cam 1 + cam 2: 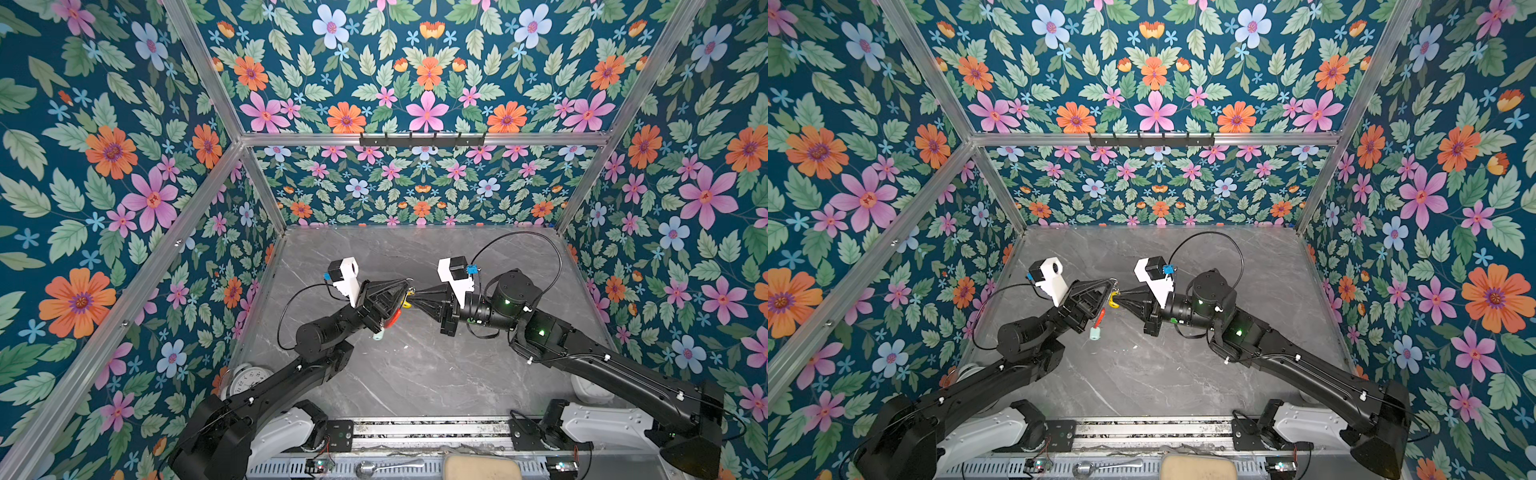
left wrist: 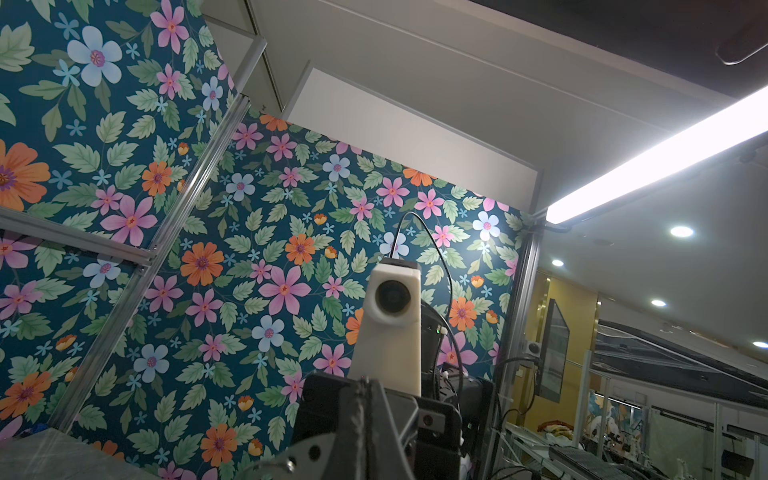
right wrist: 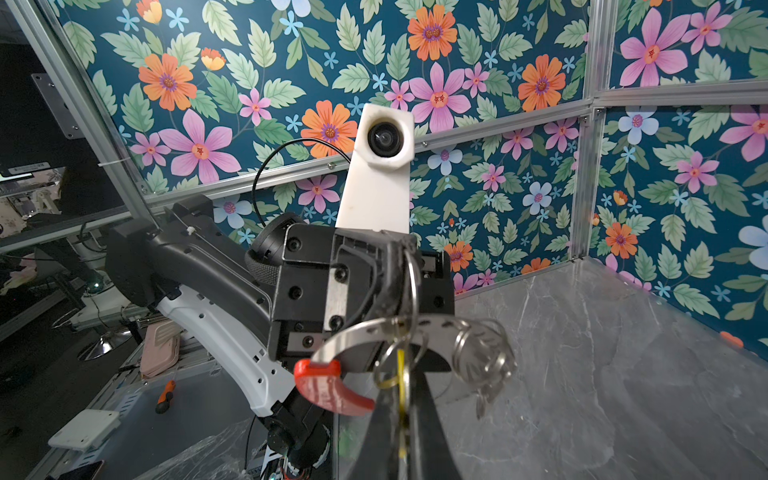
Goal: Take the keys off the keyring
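Spreading beneath the large thin grey metal keyring (image 3: 361, 332) was a grey marble-veined tabletop (image 1: 415, 374). Behind the keyring and to both its sides stood dark teal wallpaper panels (image 1: 415, 187) printed with pink, orange and blue flowers, held in a bare aluminium frame (image 1: 291, 139). The keyring hung above the middle of that tabletop, and both black arms met at it.

On the keyring's left in both top views, the left gripper (image 1: 406, 286) had its fingers pressed together on the flat metal band. The right wrist view showed the band curving out from that grip to a red sleeve section (image 3: 328, 386).

On the keyring's right, the right gripper (image 1: 1121, 296) was clamped tight on the yellow plastic tag (image 1: 1113, 300) of one key. The tag showed as a thin yellow strip between its fingers (image 3: 428, 436).

A pale mint tag (image 1: 377, 334) dangled below the keyring's red sleeve. A bunch of small silver split rings (image 3: 482, 353) crowded the band at the end away from that sleeve. Whatever hung under them was too blurred to name.
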`<state>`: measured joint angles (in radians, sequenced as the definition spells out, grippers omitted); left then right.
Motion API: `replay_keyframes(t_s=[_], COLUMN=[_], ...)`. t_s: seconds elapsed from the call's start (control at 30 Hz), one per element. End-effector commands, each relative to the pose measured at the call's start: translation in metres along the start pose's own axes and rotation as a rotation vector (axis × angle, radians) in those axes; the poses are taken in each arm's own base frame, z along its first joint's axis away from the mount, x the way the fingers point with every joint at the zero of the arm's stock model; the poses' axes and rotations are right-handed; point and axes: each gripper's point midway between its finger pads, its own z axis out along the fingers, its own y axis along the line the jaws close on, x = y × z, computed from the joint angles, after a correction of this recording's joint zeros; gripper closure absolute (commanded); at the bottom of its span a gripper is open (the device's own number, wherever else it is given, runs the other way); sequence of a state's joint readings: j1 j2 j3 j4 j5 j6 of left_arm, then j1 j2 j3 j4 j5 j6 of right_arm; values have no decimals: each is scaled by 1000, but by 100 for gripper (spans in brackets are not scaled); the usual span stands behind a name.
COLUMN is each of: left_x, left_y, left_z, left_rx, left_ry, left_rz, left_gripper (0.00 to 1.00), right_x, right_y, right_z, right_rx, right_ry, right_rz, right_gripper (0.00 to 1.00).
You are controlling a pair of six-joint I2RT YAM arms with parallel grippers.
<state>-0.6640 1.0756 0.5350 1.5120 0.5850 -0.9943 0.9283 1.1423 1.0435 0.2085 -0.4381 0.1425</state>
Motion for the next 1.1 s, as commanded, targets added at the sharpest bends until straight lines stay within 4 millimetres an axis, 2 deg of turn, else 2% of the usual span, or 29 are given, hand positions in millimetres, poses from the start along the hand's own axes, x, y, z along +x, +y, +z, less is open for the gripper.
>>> replay_keyframes(t_s=[0.0,0.13,0.43,0.67,0.73,0.8,0.9,0.97,1.07], left_x=[-32,-33,-32,-25,-23,-22,-19,-19,-18], left_y=[-26,-26,-24,-17,-14,-12,-8,-7,-4], left_z=[-1,-1,-1,1,1,1,0,0,-1], left_rx=[80,78,74,39,28,22,9,2,-6], left_ry=[-140,-143,-139,-102,-96,-90,-85,-86,-85], left_rz=[77,76,73,85,86,87,83,82,86], left_gripper=[100,100,100,100,100,100,100,100,100], right_x=[44,45,45,30,27,27,24,21,12], right_y=[-5,-14,-16,-15,-14,-11,-8,-6,-7], right_z=[1,1,3,-1,-2,-3,-9,-15,-26], right_rx=[24,75,82,101,100,86,80,87,110], right_ry=[165,166,184,146,141,149,143,134,93], right_rz=[54,47,28,12,13,17,8,-3,-3], right_gripper=[100,100,100,100,93,77,63,56,52])
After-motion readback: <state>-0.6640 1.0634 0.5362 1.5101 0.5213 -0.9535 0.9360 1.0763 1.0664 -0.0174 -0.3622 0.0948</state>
